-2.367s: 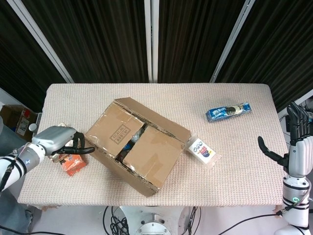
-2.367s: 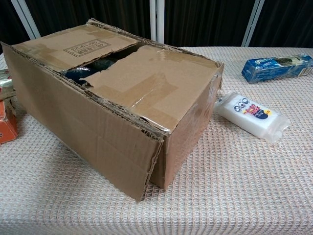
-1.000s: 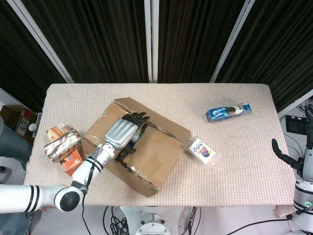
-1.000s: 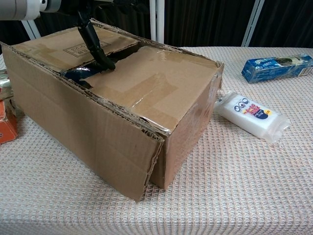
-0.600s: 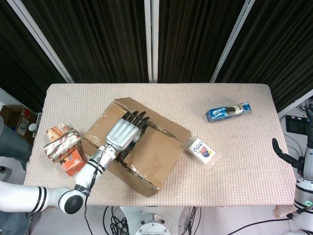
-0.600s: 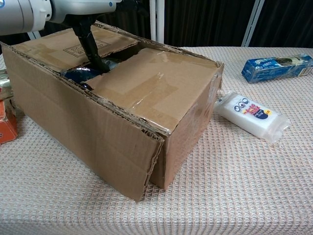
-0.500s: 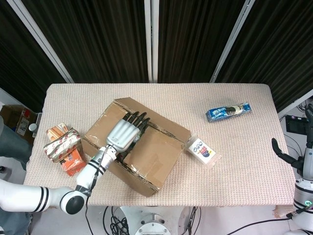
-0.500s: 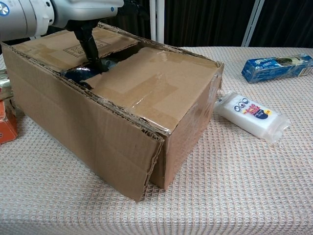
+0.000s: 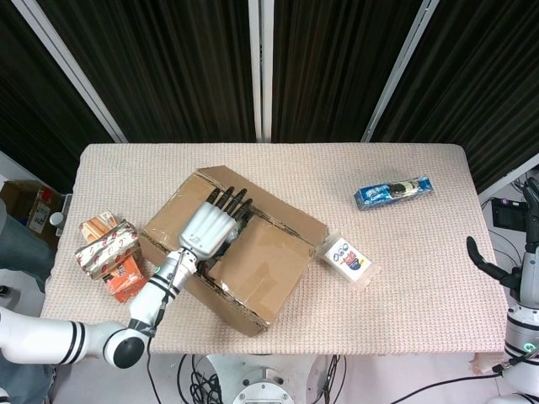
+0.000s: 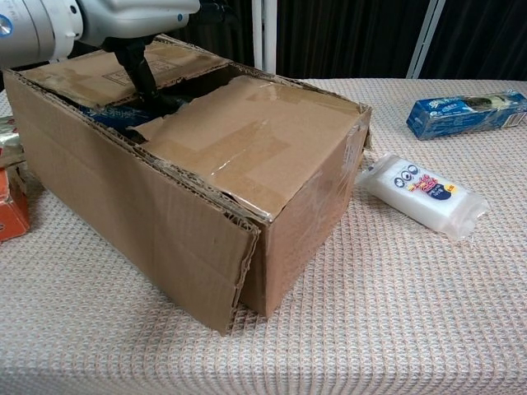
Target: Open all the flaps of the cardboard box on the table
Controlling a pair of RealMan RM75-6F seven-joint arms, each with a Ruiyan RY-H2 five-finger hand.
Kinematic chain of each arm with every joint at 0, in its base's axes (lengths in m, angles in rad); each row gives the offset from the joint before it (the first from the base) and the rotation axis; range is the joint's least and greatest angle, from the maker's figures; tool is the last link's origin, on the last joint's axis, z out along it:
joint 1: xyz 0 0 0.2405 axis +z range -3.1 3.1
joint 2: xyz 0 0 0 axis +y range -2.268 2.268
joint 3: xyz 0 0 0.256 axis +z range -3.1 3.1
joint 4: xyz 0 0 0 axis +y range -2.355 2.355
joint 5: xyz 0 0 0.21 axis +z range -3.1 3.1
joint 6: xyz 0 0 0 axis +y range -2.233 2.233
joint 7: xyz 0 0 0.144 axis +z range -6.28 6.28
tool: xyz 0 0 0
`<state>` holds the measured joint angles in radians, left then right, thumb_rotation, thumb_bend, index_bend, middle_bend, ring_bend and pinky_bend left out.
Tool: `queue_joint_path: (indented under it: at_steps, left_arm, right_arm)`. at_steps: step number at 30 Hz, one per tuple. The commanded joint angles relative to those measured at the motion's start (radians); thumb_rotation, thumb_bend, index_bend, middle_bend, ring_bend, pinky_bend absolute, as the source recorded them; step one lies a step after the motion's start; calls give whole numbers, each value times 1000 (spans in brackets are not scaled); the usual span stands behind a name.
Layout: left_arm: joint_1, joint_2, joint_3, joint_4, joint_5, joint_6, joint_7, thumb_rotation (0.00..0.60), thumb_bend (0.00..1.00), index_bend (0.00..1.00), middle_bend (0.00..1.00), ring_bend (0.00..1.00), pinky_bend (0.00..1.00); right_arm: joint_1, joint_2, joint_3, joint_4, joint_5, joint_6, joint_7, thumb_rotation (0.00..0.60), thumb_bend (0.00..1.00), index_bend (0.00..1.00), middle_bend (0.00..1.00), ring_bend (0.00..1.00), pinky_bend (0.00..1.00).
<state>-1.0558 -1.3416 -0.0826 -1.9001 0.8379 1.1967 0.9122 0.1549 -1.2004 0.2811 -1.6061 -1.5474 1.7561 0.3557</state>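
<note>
The cardboard box (image 9: 253, 269) (image 10: 230, 164) lies at an angle on the left half of the table, its two top flaps nearly down with a dark gap between them. My left hand (image 9: 207, 225) (image 10: 123, 20) lies along the left flap (image 9: 177, 220) (image 10: 90, 78). Its fingers are spread on top of the flap, and its thumb (image 10: 140, 78) reaches down into the gap at the flap's edge. That flap stands slightly raised. The right flap (image 10: 239, 140) lies flat with tape across it. My right hand (image 9: 518, 269) hangs open beyond the table's right edge, holding nothing.
A white pouch (image 9: 347, 259) (image 10: 420, 193) lies just right of the box. A blue biscuit pack (image 9: 393, 192) (image 10: 465, 113) sits at the back right. Snack packs (image 9: 109, 248) and an orange packet (image 9: 126, 279) (image 10: 12, 206) lie left of the box.
My left hand swung from the table's left edge onto the box and sank its thumb into the gap. The box has shifted left a little and the left flap has lifted slightly.
</note>
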Motion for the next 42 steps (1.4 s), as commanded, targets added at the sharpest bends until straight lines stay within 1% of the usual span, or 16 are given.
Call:
queue_joint_path:
  at_steps: [1,4,8,13,17,20,27,30,32,34,35,36,38,39,42]
  left_arm:
    - [6,20,-3,-17,26,33,37,600,303,0,0,26,145]
    - [8,35,-8,-28,24,59,77,600,320,0,0,26,145]
    - [25,39,-41,-19,32,118,75,600,321,0,0,27,146]
    - [47,29,-72,46,81,210,98,600,324,0,0,27,146]
    - [56,23,-96,130,128,251,99,600,325,0,0,27,146]
    - [59,28,-111,191,124,235,98,600,325,0,0,27,146]
    - [84,14,-128,334,34,153,70,600,324,0,0,27,146]
    - [97,14,-131,378,8,130,59,600,323,0,0,27,146]
    - [106,26,-140,381,-17,106,42,600,322,0,0,27,146]
    - [120,46,-170,366,-60,82,-7,600,315,0,0,27,146]
    - [128,55,-184,360,-70,75,-37,600,292,0,0,27,146]
    - [142,70,-200,349,-72,64,-90,600,249,0,0,27,147]
    - [172,102,-212,334,-46,52,-183,600,155,0,0,27,149]
    - [197,122,-218,324,-32,53,-244,600,124,0,0,27,150]
    - [267,186,-236,269,-36,42,-386,600,83,0,0,28,151]
  right_arm:
    - [2,-2,-1,-2,-1,-3,-4,600,186,0,0,0,0]
    - [5,-3,-1,-7,-5,-4,-11,600,186,0,0,0,0]
    - [7,-5,-2,-10,-7,-5,-16,600,186,0,0,0,0]
    - [8,-6,-1,-13,-10,-5,-25,600,186,0,0,0,0]
    - [10,-7,-3,-20,-14,-6,-36,600,186,0,0,0,0]
    - [11,-8,-5,-24,-17,-7,-42,600,186,0,0,0,0]
    - [9,-8,-8,-32,-25,-2,-52,600,187,0,0,0,0]
    - [10,-4,-10,-36,-27,-5,-59,600,187,0,0,0,0]
    - [12,-2,-10,-39,-28,-10,-61,600,186,0,0,0,0]
    - [16,2,-14,-43,-35,-17,-68,600,187,0,0,0,0]
    - [19,6,-18,-47,-40,-24,-73,600,187,0,0,0,0]
    - [23,14,-25,-56,-48,-38,-83,600,188,0,0,0,0]
    - [30,32,-34,-70,-63,-60,-103,600,190,0,0,0,0]
    - [36,43,-38,-76,-75,-68,-119,600,190,0,0,0,0]
    - [48,67,-41,-96,-101,-82,-151,600,190,0,0,0,0]
